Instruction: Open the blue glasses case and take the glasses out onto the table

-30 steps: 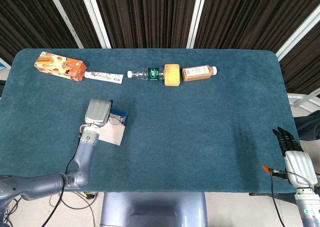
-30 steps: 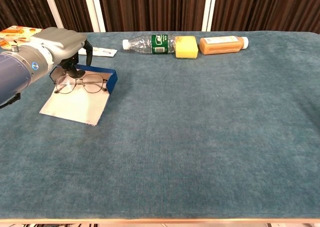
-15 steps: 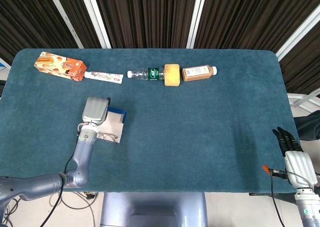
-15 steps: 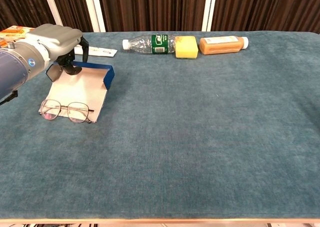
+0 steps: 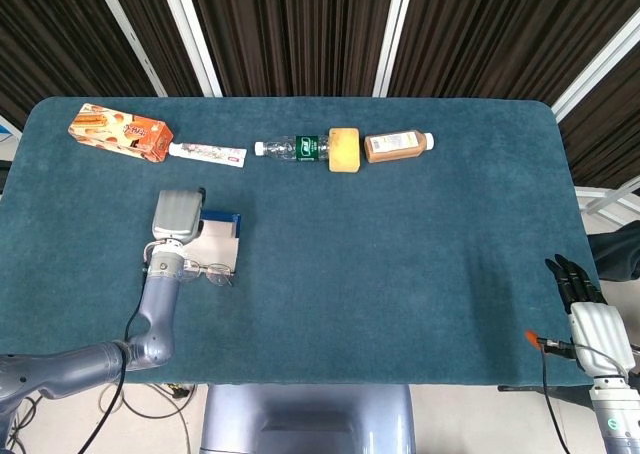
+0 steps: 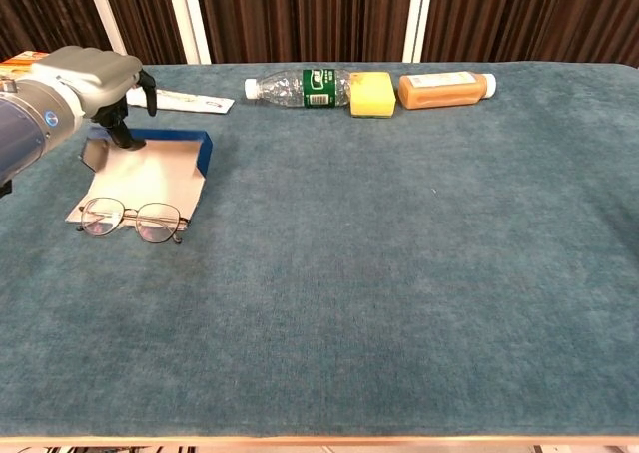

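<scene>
Left hand (image 5: 176,215): silver-grey boxy back shell, black fingers (image 6: 150,87) beneath it. Ribbed silver wrist ring with small dark fittings. Left arm (image 5: 155,319): glossy blue-grey tube, rounded elbow; small blue round mark near the wrist in chest view. Thin black cable alongside.

Right hand (image 5: 590,314): pale grey ridged back plate, black fingers (image 5: 567,272). Orange tab and black cable at its side, silver-grey wrist below.

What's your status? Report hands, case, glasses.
Left hand letting go of the open blue glasses case at its far edge. Right hand idle at the table edge, fingers apart. Glasses lying at the case's near edge. Nothing in the way.
</scene>
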### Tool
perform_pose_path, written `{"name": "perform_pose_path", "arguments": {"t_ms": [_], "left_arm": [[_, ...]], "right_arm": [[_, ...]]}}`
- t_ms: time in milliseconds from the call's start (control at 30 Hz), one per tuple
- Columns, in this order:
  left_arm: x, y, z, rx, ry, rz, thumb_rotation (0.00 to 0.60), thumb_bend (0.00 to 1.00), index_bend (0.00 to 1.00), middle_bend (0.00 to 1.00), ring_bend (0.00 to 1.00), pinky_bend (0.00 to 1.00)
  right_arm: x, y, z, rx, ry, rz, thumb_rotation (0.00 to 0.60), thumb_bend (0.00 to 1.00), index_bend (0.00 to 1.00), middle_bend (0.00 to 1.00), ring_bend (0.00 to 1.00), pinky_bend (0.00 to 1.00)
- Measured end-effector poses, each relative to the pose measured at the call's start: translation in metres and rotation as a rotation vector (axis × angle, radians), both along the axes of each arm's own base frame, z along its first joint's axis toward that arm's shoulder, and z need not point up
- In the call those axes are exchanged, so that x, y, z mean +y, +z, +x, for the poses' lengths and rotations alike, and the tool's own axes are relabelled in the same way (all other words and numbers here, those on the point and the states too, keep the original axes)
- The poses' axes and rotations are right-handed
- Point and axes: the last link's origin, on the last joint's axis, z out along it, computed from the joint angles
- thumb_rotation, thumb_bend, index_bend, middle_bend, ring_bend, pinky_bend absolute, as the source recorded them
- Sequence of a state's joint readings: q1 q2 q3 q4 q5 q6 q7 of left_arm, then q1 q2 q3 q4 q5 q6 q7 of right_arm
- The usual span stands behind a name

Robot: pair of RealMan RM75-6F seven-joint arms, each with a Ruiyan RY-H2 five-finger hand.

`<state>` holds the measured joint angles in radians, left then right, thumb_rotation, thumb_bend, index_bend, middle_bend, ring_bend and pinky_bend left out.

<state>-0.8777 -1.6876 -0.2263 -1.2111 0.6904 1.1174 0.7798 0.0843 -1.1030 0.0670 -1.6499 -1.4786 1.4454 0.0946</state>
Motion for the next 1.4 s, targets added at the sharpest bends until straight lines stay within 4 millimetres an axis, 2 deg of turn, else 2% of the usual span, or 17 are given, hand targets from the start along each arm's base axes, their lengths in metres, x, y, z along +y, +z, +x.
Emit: {"name": "perform_pose_path", "arguments": {"t_ms": [267, 433, 600, 700, 933, 1167, 1400], "left_arm": [[-0.002, 0.005, -0.003, -0.040, 0.009, 0.012, 0.600, 0.07, 0.21, 0.92, 0.65, 0.75], [-0.010, 0.009, 0.002, -0.096, 0.007, -0.012, 0.600, 0.08, 0.31, 0.94, 0.66, 0.75], [-0.027, 0.019, 0.010, -0.157, -0.006, -0.054, 0.600, 0.14, 0.40, 1.00, 0.74, 0.80], [-0.041, 0.026, 0.014, -0.188, -0.013, -0.082, 0.600, 0.17, 0.44, 1.00, 0.79, 0.82], [-0.076, 0.038, 0.007, -0.190, 0.003, -0.157, 0.600, 0.24, 0.46, 1.00, 0.83, 0.84], [-0.088, 0.031, -0.005, -0.169, 0.059, -0.196, 0.600, 0.28, 0.49, 1.00, 0.85, 0.85], [-0.084, 0.019, -0.015, -0.144, 0.090, -0.184, 0.600, 0.30, 0.50, 1.00, 0.85, 0.85]], "right_arm": [[0.000, 0.001, 0.000, 0.000, 0.001, -0.002, 0.600, 0.22, 0.00, 0.00, 0.00, 0.21], [0.000, 0.000, -0.001, -0.001, -0.002, -0.001, 0.600, 0.22, 0.00, 0.00, 0.00, 0.21], [0.000, 0.000, 0.000, -0.002, 0.000, 0.001, 0.600, 0.22, 0.00, 0.00, 0.00, 0.21], [0.000, 0.000, 0.000, -0.003, 0.002, 0.002, 0.600, 0.22, 0.00, 0.00, 0.00, 0.21], [0.001, -0.001, 0.000, -0.003, 0.003, 0.004, 0.600, 0.22, 0.00, 0.00, 0.00, 0.21], [0.001, 0.000, 0.000, -0.003, 0.006, 0.001, 0.600, 0.22, 0.00, 0.00, 0.00, 0.21], [0.001, 0.000, 0.001, -0.003, 0.008, 0.002, 0.600, 0.22, 0.00, 0.00, 0.00, 0.21]]}}
